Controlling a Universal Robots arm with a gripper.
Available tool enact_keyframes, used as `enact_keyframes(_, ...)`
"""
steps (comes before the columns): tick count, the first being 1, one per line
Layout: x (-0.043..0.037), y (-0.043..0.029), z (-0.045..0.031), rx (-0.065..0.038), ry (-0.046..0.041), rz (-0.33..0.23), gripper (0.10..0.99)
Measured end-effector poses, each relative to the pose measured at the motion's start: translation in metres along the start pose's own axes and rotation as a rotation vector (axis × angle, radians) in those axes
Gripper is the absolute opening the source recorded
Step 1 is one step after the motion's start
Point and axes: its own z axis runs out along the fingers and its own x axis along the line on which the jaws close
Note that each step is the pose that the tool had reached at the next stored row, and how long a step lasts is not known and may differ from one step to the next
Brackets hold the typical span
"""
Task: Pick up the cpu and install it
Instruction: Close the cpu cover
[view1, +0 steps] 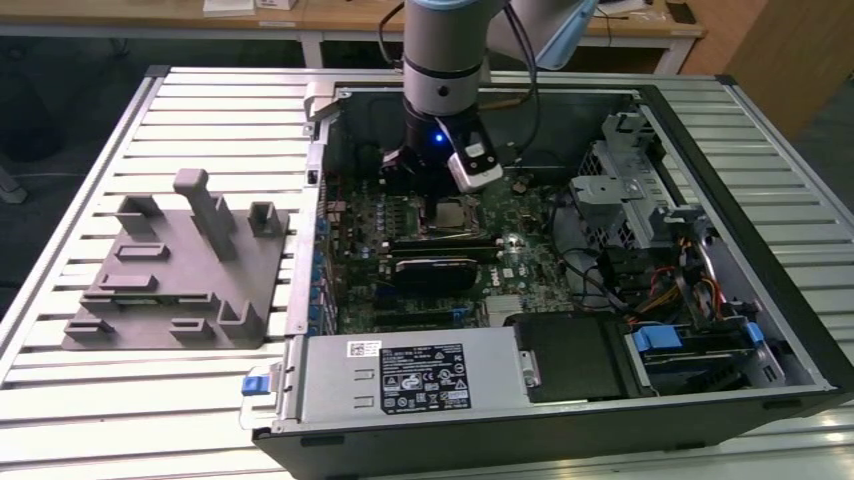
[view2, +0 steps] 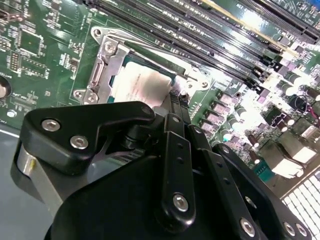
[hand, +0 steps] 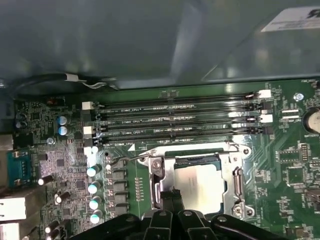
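One cpu (hand: 199, 187) in socket (hand: 236, 184), just beside tool (hand: 171, 199).

Grey arm (view1: 447, 50) with black, silver-screwed fingers (view2: 176, 150).

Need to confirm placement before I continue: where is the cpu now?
The cpu lies in the metal socket frame on the motherboard, beside the memory slots, the gripper at its edge in both wrist views.

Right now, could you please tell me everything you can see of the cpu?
The cpu is a small flat square with a silvery-white, metal-looking top. It lies flat in the socket on the green motherboard, with the metal socket frame around it. The gripper hangs at one of its edges; whether they touch cannot be told.
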Motion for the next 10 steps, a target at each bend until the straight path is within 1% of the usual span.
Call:
enact_keyframes(5, 0.0023, -0.0003, 0.0060, 0.000, 0.0000, 0.004, 0.106)
enact_keyframes(10, 0.0045, -0.0005, 0.0100, 0.000, -0.0001, 0.006, 0.106)
